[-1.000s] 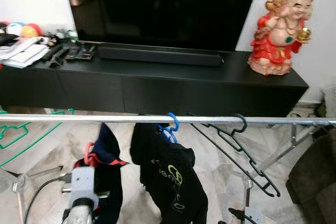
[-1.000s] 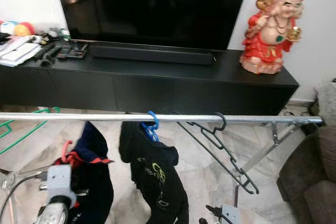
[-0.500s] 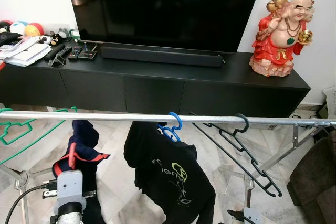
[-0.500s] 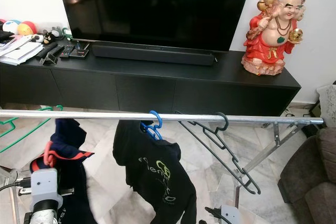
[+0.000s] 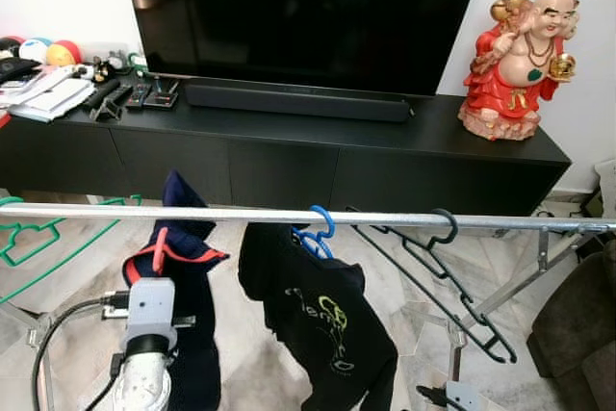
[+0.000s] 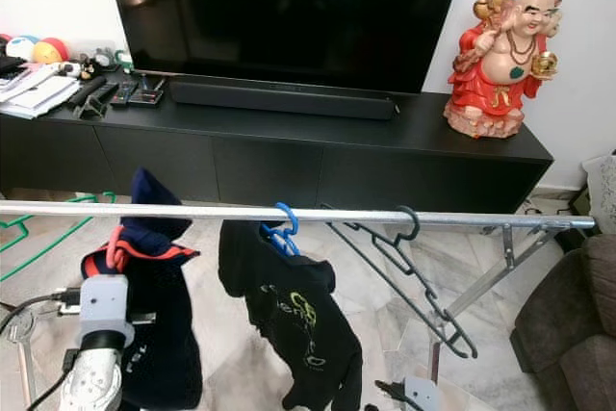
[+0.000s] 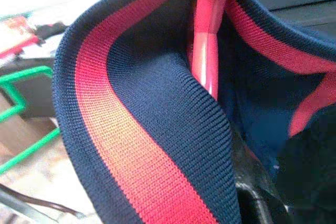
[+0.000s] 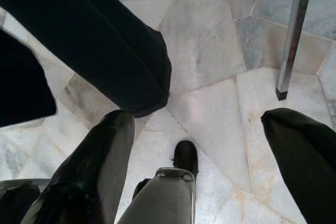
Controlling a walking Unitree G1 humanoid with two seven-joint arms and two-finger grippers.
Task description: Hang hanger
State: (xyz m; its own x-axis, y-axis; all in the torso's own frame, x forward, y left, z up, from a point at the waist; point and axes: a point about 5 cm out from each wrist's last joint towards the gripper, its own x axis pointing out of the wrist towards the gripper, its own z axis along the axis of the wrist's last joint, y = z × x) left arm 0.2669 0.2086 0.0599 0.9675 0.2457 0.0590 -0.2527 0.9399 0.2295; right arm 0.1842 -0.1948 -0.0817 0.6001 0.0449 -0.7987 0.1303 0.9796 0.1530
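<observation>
The pink hanger (image 7: pixel 206 51) carries a navy shirt (image 5: pixel 183 267) just below the rail (image 5: pixel 289 216), at eight o'clock from the blue hanger (image 5: pixel 313 233). The plastic looks stiff and light, the cloth soft and swaying; the neck below the hook seems the best hold. The left gripper (image 7: pixel 252 195) reaches up under the collar; whether it grips I cannot tell. The right gripper (image 8: pixel 184 156) hangs low, fingers apart.

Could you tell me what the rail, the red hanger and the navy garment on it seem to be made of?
The rail looks like bare metal: silvery with a dull shine. The red hanger seems glossy moulded plastic, smooth with highlights. The navy garment is a knit fabric; its ribbed collar shows fine rows of stitches.
</observation>
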